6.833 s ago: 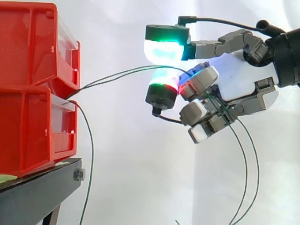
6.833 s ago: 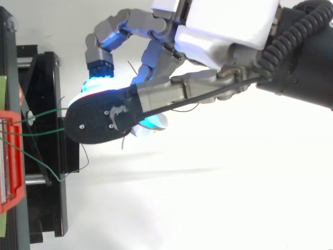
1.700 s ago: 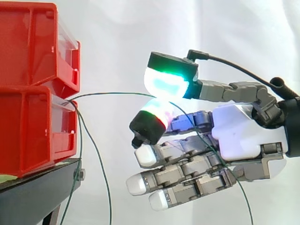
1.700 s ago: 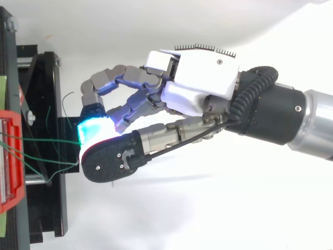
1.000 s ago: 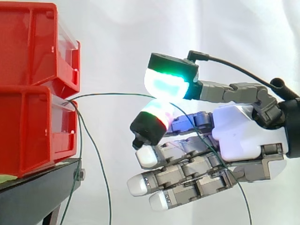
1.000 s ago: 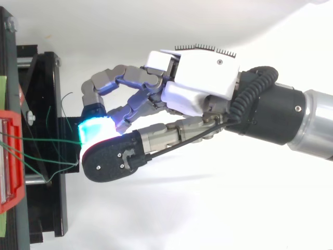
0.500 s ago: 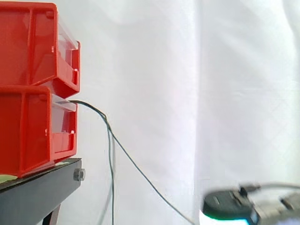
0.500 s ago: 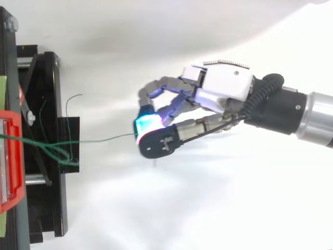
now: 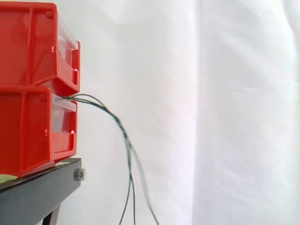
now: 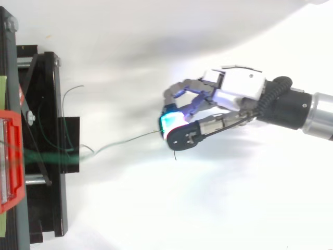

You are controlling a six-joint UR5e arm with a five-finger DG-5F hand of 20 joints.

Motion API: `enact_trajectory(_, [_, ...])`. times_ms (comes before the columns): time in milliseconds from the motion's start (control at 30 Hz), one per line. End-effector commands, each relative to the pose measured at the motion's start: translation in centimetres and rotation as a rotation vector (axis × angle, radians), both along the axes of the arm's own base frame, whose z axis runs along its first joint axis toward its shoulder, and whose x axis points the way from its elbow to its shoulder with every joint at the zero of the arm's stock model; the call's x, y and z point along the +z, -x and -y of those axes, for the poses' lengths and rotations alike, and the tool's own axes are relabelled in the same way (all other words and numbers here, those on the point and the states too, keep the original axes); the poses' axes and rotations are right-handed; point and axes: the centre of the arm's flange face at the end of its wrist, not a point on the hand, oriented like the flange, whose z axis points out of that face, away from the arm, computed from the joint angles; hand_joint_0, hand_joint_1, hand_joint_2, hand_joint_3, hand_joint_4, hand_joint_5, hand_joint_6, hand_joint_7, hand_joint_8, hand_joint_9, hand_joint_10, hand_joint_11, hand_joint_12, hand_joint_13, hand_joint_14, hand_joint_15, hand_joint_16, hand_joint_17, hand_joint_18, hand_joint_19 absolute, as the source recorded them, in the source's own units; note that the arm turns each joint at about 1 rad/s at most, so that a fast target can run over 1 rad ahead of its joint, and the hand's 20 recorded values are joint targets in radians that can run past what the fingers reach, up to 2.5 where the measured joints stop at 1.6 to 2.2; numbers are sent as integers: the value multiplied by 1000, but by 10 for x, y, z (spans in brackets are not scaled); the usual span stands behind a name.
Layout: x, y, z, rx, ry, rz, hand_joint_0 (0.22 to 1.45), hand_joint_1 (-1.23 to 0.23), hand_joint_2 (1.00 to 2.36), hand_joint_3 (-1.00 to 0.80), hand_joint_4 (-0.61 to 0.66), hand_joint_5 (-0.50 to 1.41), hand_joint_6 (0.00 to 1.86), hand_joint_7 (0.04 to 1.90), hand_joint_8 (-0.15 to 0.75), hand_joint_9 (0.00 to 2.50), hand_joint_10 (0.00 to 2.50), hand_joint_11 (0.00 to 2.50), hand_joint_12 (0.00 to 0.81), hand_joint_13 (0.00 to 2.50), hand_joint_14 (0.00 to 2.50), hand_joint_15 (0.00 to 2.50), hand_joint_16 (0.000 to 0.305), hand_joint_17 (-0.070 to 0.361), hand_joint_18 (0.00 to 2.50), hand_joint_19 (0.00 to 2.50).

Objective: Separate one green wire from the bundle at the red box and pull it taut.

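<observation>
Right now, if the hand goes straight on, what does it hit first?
Likely the table top below; the hand has been going down and away from the stand. Height is unclear from above.

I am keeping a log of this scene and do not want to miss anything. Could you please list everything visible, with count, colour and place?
red plastic bins: two, red, stacked at the left on the stand.
black metal stand: one, black, under the bins.
thin green wires: several, exact count unclear, green, coming out between the two bins and hanging down.
single green wire: one, green, running from the stand's side to the robot hand.
white curtain: one, white, behind the work.
robot hand: one, white and grey with a cyan glowing pad, right of the stand, fingers curled and pinching the single green wire.
</observation>
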Motion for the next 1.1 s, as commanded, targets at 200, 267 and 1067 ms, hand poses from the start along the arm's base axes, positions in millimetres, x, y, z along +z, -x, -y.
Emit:
enact_trajectory(200, [57,-53,-10,-2,-35,183,599,-869,1002,9,55,-87,849,1411,315,1064,12,415,410,706,11,309,54,121,477,281])
enact_trajectory(267, [56,-52,-10,0,-35,182,599,-868,1003,8,53,-87,850,1404,318,1065,14,411,410,709,11,310,54,121,477,284])
enact_trajectory(1067, [57,-53,-10,-2,-35,182,600,-869,1002,14,54,-87,850,1405,318,1074,15,427,409,715,12,328,53,119,483,301])
